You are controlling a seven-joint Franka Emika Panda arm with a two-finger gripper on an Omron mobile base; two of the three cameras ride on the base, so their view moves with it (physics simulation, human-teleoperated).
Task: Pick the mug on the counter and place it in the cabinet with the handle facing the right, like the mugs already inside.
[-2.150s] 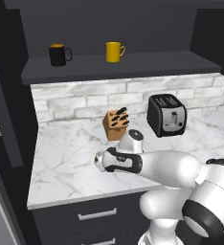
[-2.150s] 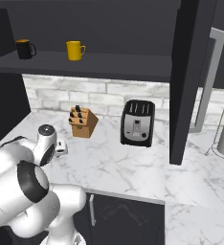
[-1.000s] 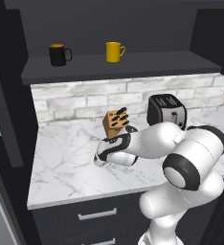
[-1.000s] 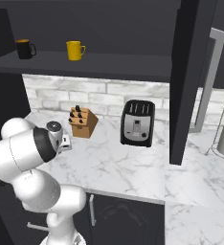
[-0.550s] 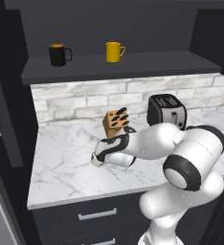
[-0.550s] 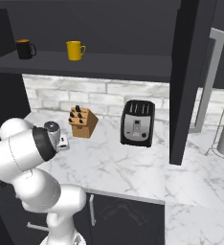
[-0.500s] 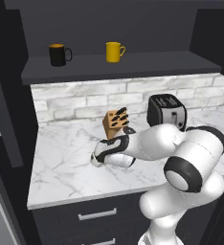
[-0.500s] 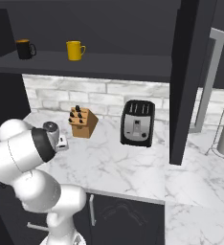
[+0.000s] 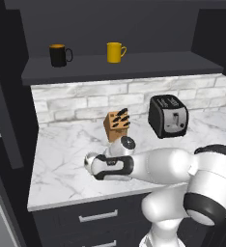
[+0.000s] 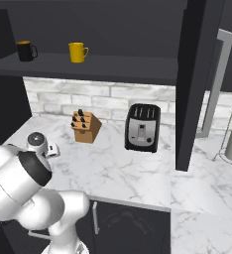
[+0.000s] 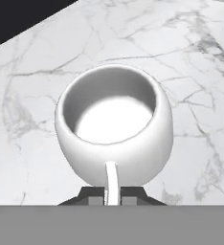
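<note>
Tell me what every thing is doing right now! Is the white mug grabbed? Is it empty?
White mug: held upright over the marble counter, empty inside, handle turned toward the claw.
Claw: shut on the handle.
Black mug: upright on the cabinet shelf, handle right.
Yellow mug: upright on the shelf, handle right.
Toaster: standing on the counter.

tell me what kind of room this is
A kitchen, rendered in simulation: a marble counter with a brick backsplash, a toaster and knife block on it, and mugs on a dark cabinet shelf above.
</note>
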